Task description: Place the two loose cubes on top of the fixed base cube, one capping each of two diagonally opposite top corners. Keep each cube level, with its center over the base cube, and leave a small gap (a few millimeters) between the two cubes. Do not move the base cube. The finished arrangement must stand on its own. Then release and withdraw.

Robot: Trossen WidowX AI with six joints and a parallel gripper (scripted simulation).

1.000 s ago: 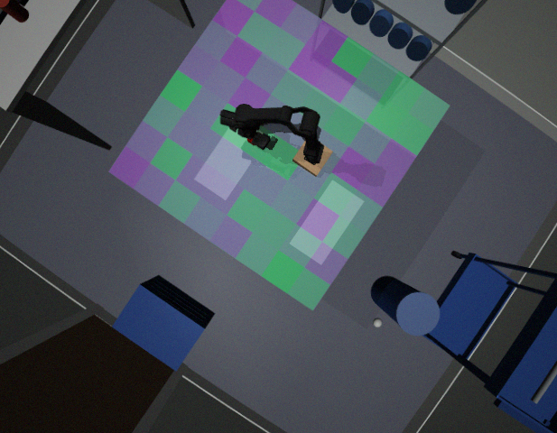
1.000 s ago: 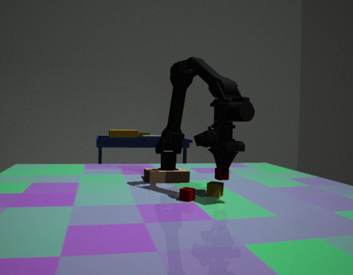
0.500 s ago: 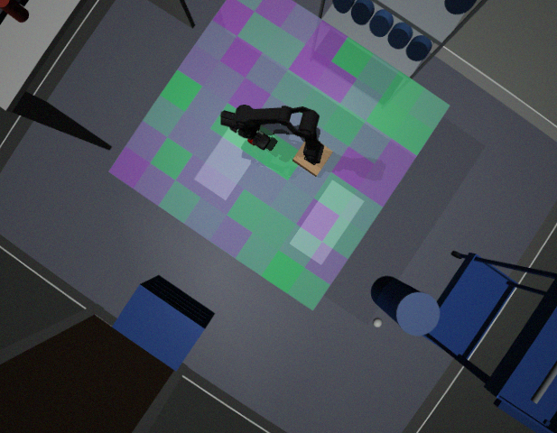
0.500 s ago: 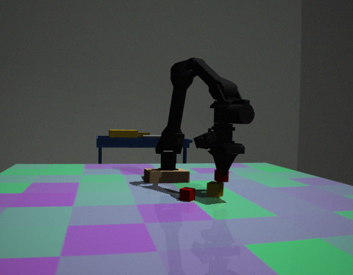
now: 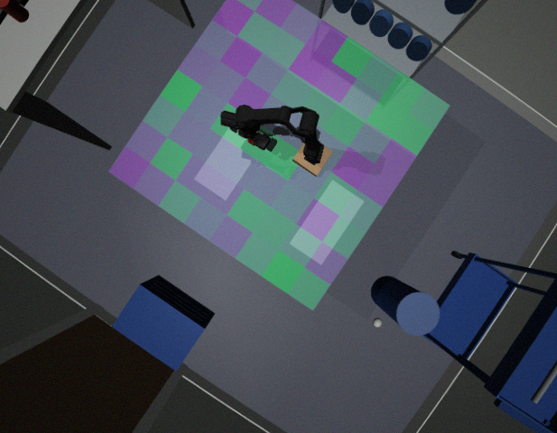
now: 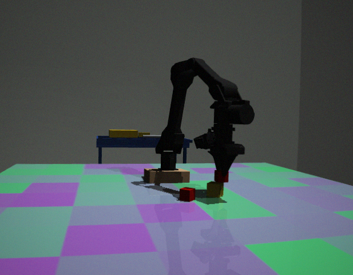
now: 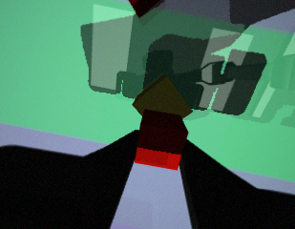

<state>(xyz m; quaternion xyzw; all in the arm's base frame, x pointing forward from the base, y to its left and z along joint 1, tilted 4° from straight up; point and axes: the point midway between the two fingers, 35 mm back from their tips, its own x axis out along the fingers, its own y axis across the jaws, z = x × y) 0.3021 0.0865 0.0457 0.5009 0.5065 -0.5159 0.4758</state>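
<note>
The yellow base cube (image 6: 214, 189) (image 7: 162, 99) sits on the patterned table top. One loose red cube (image 6: 187, 194) (image 7: 145, 6) lies on the table to the base cube's left in the exterior view; only its corner shows at the top edge of the wrist view. My gripper (image 6: 223, 174) (image 7: 159, 138) points down and is shut on the other red cube (image 6: 218, 176) (image 7: 162, 131). It holds this cube low over the base cube's top, shifted to the right in the exterior view. The held cube looks about level. Whether it touches the base cube cannot be told.
The arm's wooden mounting block (image 5: 302, 160) (image 6: 167, 176) stands behind the cubes in the exterior view. Farther off are a blue bench (image 6: 120, 141), a blue cylinder (image 5: 418, 313) and a blue box (image 5: 159, 326), away from the arm.
</note>
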